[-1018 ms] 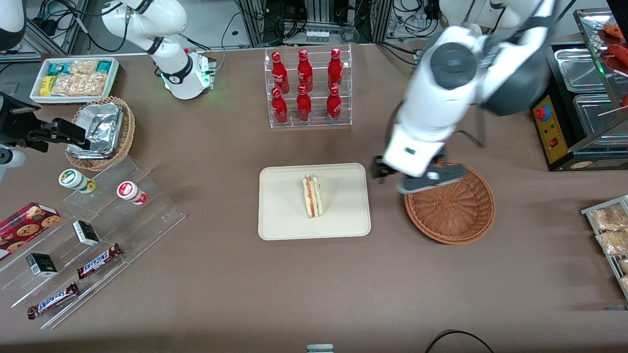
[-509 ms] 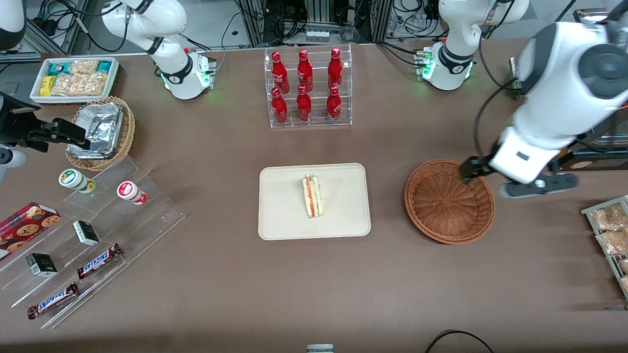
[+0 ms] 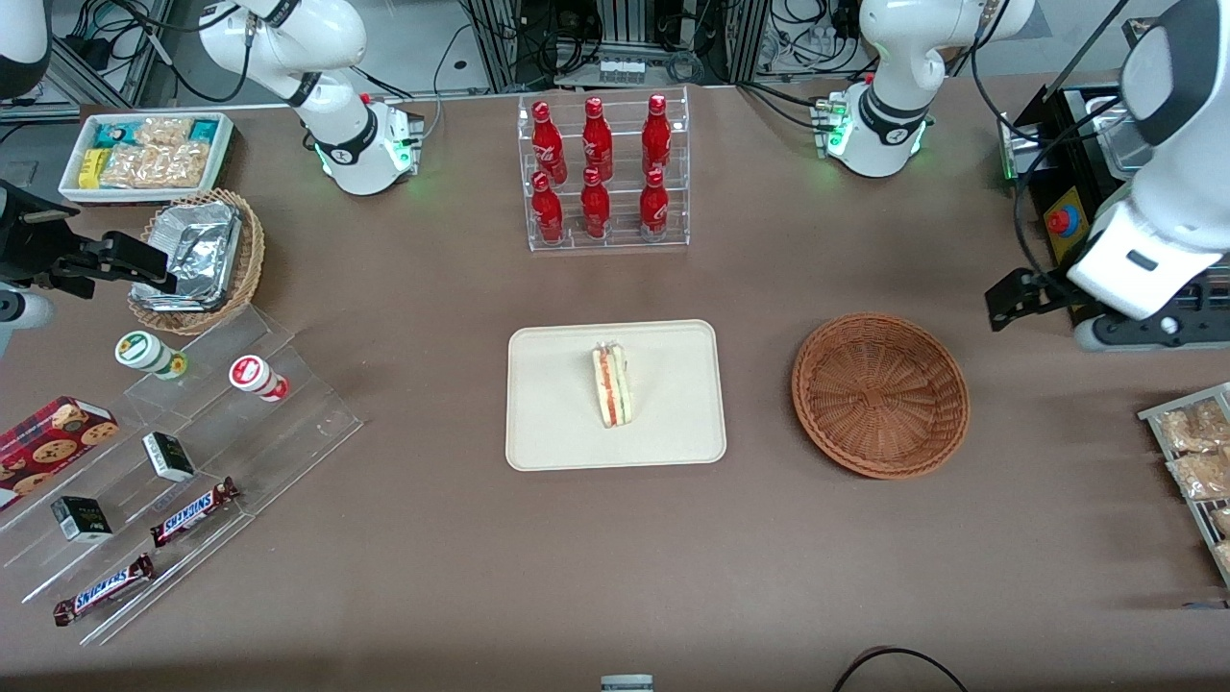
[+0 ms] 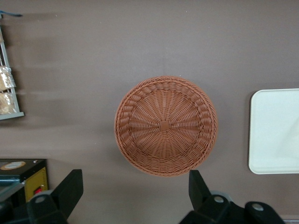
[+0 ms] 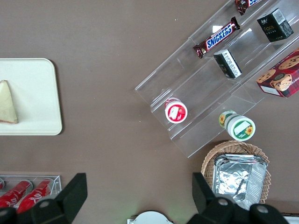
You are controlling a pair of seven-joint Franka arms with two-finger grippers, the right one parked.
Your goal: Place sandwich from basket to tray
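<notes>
Table (image 3: pixel 404 538): a brown surface spans the whole front view, with snack racks at both ends.
Left arm (image 3: pixel 1168 183): white, raised above the working arm's end of the table, at about 3 o'clock from the basket.
Tray (image 3: pixel 567 432): cream-white, flat at the table's centre, at 9 o'clock from the basket in the front view and well apart from it; one rounded end shows in the left wrist view (image 4: pixel 275 133).
Basket (image 3: pixel 880 394): reddish-brown wicker, resting upright on the table with nothing inside; the left wrist camera looks straight down into its woven bowl (image 4: pixel 166 126).
Bottle rack (image 3: pixel 603 173): clear shelves of red bottles, at 12 o'clock from the tray.
Gripper (image 4: pixel 135 193): hangs in the air, off the basket's rim toward the working arm's end; jaws spread wide, nothing between them, two dark fingertips (image 4: pixel 70 189) showing.
Sandwich (image 3: pixel 611 385): lies on the tray near its middle, red and green filling edge up; its pale face shows in the right wrist view (image 5: pixel 7 102).
</notes>
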